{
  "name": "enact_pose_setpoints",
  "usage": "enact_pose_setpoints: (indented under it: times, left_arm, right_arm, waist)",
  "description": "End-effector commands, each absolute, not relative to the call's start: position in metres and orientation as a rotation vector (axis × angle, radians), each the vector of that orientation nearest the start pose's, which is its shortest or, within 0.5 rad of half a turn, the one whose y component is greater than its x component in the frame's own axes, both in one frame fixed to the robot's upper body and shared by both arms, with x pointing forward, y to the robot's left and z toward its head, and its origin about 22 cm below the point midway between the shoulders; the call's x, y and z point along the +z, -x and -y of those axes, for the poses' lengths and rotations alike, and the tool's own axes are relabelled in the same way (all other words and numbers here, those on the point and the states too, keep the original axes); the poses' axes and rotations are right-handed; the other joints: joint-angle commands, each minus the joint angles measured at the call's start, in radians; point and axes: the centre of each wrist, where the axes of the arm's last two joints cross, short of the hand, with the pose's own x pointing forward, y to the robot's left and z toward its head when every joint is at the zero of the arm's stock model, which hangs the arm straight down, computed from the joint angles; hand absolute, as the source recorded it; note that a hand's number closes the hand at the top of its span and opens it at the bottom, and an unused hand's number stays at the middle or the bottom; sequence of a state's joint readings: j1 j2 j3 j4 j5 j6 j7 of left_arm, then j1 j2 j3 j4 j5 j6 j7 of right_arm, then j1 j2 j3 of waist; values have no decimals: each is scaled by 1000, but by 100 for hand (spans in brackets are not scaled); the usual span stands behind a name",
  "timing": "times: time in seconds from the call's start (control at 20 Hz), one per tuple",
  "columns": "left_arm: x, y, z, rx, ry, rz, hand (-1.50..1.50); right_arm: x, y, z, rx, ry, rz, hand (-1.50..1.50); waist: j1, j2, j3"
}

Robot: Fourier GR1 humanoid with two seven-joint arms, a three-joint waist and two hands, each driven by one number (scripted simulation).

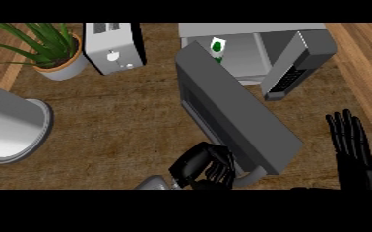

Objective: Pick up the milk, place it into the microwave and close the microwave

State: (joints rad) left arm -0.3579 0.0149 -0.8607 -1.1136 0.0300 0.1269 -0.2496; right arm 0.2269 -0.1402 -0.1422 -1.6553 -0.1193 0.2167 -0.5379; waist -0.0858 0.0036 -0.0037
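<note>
Left hand (205, 168): nearest the viewer, just below the microwave (254, 54), at the lower outer end of the microwave door (232, 113); fingers curled at the door's handle (251, 176), though whether they wrap it or only press against it cannot be told for certain. Right hand (351, 140): at the view's right edge, below and right of the microwave, fingers straight and upright, holding nothing, at rest. Microwave door: dark grey slab, swung wide from the cavity and angled toward the viewer, partly screening the opening. Microwave cavity: contains the milk (218, 49), a white carton with a green mark, standing upright at the left of the interior; no other contents visible. Step in hand, by judgement: milk already placed, door closing under way or about to begin. Next move calls for sweeping the door's free end around toward the cavity until flush, without jarring the carton. Left of the microwave: toaster (112, 46); further left, potted plant (51, 51); lower left, a grey rounded vessel (22, 128), interior not legible.
</note>
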Motion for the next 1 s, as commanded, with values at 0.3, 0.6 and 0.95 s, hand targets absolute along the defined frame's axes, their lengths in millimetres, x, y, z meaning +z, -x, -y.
enact_pose_setpoints:
  times: [0.3,0.6,0.95]
  left_arm:
    - [-32,-231,-11,-668,427,1687,150]
    - [1,-259,1,-610,407,1764,150]
    - [14,-290,1,-500,309,1744,150]
  right_arm:
    - [26,-174,316,106,-161,2033,-150]
    - [54,-181,310,243,-289,2042,-150]
    - [74,-183,307,292,-359,2076,-150]
  waist:
    - [-60,15,-2]
    - [-110,24,-3]
    - [-163,40,-3]
